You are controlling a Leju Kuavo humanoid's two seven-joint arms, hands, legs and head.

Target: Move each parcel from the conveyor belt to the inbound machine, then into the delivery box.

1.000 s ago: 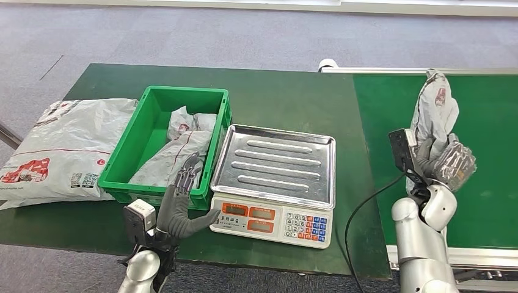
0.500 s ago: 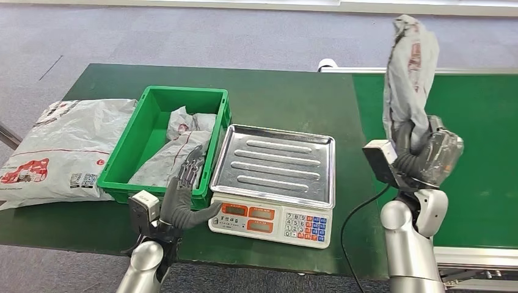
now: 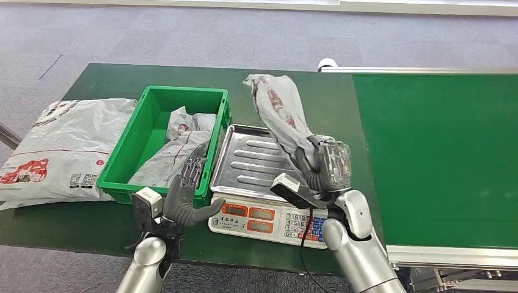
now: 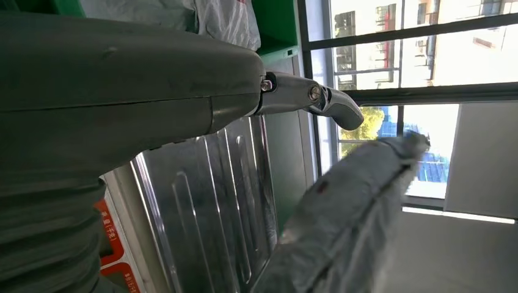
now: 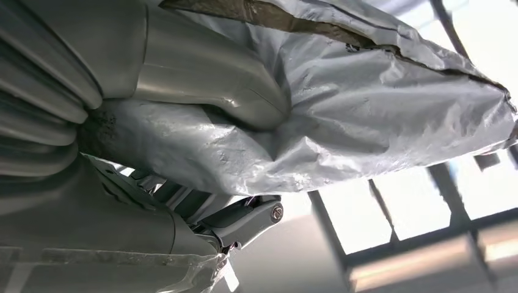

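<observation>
My right hand [image 3: 321,163] grips a grey plastic parcel [image 3: 278,110] and holds it tilted above the steel tray of the scale [image 3: 244,168]. The right wrist view shows the same parcel [image 5: 366,116] wrapped by my thumb. It also appears in the left wrist view as a grey parcel [image 4: 348,226] over the ribbed tray [image 4: 207,201]. Empty, fingers spread, my left hand [image 3: 183,195] stands between the scale's front left corner and the green box [image 3: 131,152]. Another grey parcel [image 3: 177,143] lies inside that box. The green conveyor belt [image 3: 440,146] is at the right.
A large white parcel [image 3: 58,149] lies on the dark green table [image 3: 281,85] left of the box. The scale's keypad and displays [image 3: 269,220] face me. A black cable [image 3: 305,244] runs down from my right wrist at the table's front edge.
My right hand has carried the parcel left from over the conveyor belt to above the scale tray, tilting it. My left hand has barely moved.
</observation>
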